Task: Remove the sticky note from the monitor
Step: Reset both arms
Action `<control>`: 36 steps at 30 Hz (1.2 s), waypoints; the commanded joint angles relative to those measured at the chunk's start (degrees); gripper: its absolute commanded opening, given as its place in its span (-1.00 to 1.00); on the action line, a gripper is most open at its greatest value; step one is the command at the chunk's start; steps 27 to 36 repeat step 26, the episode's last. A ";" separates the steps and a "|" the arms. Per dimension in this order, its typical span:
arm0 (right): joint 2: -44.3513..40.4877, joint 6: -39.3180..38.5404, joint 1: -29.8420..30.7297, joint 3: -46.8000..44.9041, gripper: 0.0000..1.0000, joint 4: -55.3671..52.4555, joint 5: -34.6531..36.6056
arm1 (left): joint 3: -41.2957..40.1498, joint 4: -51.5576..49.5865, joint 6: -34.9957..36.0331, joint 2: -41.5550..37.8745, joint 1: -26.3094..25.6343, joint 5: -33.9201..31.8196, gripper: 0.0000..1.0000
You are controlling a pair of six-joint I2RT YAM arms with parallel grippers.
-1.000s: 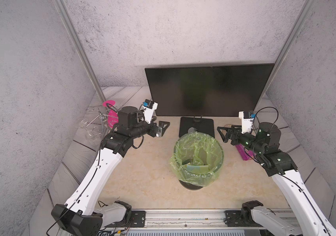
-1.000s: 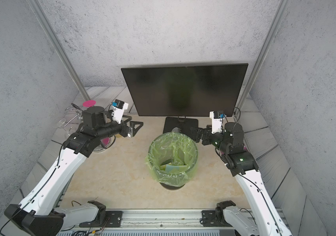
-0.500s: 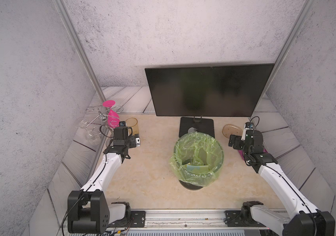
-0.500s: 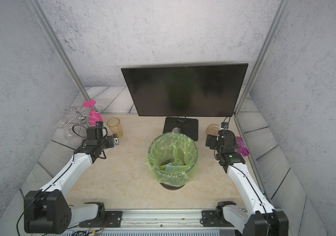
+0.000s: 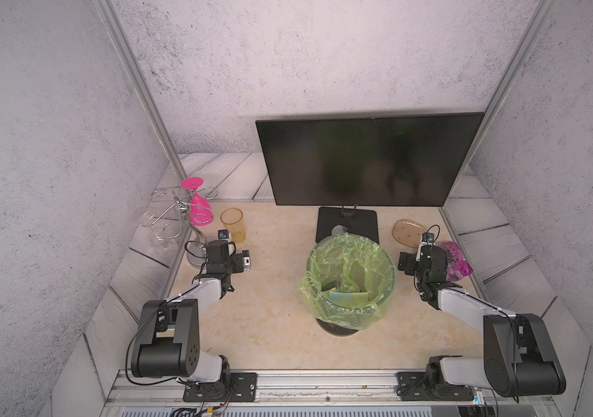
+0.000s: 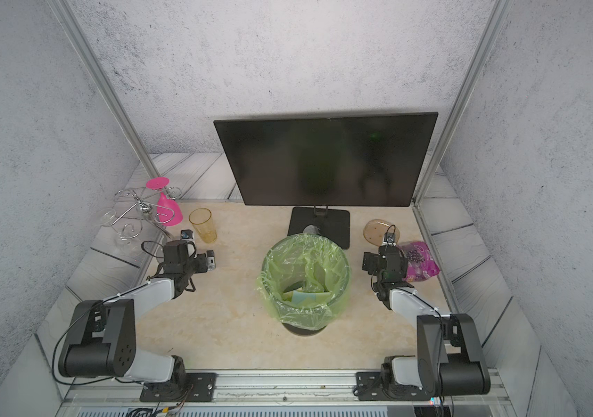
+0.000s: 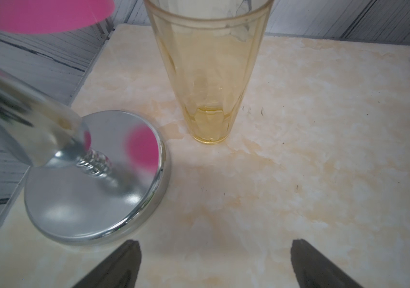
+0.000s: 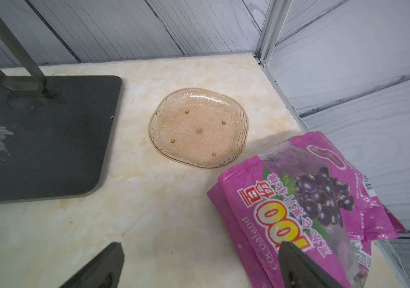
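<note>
Both arms are low over the sides of the table. The left claw [image 7: 215, 261] is spread wide with nothing between its jaws. The right claw [image 8: 199, 266] is the same, spread and empty.

Just ahead of the left claw are an amber tumbler [image 7: 208, 74] and a chrome stand foot [image 7: 94, 184]. Ahead of the right claw a purple snack bag [image 8: 311, 212] lies near one fingertip, with an amber dish [image 8: 199, 127] beyond it.

Between the two claws stands the bin [image 5: 341, 317]. Pale sheets [image 5: 347, 296] lie in its green liner, sticky notes by the look of them, though I can't be sure.

Farther on is the monitor [image 5: 367, 159], its screen black and bare in both top views, with no note on it. I'd call the job done, with nothing left to peel.

The monitor stands well beyond both claws and between them. Its base [image 8: 36, 139] lies ahead of the right claw, toward the left arm's side.
</note>
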 commanded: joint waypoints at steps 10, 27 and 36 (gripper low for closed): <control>9.76 -1.64 -3.33 -6.90 0.99 25.57 -6.55 | -7.92 21.96 3.58 0.25 1.21 -1.27 1.00; 8.63 -2.34 -3.42 -5.88 0.99 22.44 -7.70 | -6.77 19.85 2.74 0.69 0.77 -4.94 0.99; 8.63 -2.34 -3.42 -5.88 0.99 22.44 -7.70 | -6.77 19.85 2.74 0.69 0.77 -4.94 0.99</control>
